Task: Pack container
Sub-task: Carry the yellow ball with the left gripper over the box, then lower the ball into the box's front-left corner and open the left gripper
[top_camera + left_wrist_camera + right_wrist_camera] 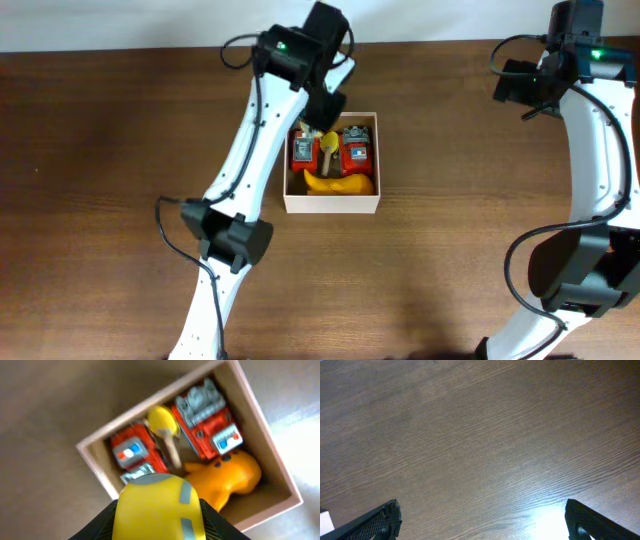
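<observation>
The container (332, 204) is a white-walled square box at the table's middle; it also shows in the left wrist view (272, 440). Inside lie two red toy trucks (207, 420) (134, 452), a yellow ball on a wooden stick (162, 420) and an orange-yellow toy (225, 477). My left gripper (325, 112) hangs over the box's far edge, shut on a yellow toy with grey stripes (155, 505). My right gripper (520, 85) is open and empty over bare table at the far right; its fingers frame only wood in the right wrist view (482, 520).
The brown wooden table (120, 150) surrounds the box. The left arm's white links run from the front left base up across the box's left side. The right arm stands along the right edge.
</observation>
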Robot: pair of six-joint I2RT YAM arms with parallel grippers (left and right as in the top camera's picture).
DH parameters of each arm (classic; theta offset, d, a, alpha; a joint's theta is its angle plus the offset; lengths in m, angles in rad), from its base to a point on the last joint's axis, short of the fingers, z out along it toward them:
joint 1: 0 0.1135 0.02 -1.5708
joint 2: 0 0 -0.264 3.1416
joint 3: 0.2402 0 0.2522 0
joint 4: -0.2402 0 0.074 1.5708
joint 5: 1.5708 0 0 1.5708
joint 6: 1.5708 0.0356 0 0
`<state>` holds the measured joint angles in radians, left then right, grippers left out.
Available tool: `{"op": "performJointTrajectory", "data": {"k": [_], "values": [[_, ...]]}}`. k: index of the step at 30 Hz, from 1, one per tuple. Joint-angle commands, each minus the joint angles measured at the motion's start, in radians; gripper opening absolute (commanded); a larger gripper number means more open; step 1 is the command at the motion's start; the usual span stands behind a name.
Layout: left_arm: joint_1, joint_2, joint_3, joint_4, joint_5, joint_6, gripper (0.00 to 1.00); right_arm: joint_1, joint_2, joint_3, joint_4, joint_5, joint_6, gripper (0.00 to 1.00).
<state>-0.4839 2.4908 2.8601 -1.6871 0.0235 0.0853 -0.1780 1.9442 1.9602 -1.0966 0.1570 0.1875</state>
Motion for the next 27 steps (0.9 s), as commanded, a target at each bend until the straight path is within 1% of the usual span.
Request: {"op": "performJointTrajectory", "data": {"k": [1, 9, 13, 18, 23, 27], "values": [[-0.003, -0.023, -0.062, -0.001, 0.079, -0.013, 0.12, -0.004, 0.004, -0.001, 0.000, 0.009, 0.012, 0.99], [-0.040, -0.031, -0.080, -0.001, 0.109, -0.026, 0.09, -0.004, 0.004, -0.001, 0.000, 0.009, 0.012, 0.99], [-0.064, -0.056, -0.080, -0.001, 0.142, -0.029, 0.10, -0.004, 0.004, -0.001, 0.000, 0.009, 0.012, 0.99], [-0.076, -0.111, -0.080, -0.001, 0.121, -0.028, 0.11, -0.004, 0.004, -0.001, 0.000, 0.009, 0.012, 0.99], [-0.076, -0.148, -0.081, -0.001, 0.047, -0.028, 0.11, -0.004, 0.004, -0.001, 0.000, 0.009, 0.012, 0.99], [-0.076, -0.157, -0.108, -0.001, 0.047, -0.029, 0.11, -0.004, 0.004, -0.001, 0.000, 0.009, 0.012, 0.99]]}}
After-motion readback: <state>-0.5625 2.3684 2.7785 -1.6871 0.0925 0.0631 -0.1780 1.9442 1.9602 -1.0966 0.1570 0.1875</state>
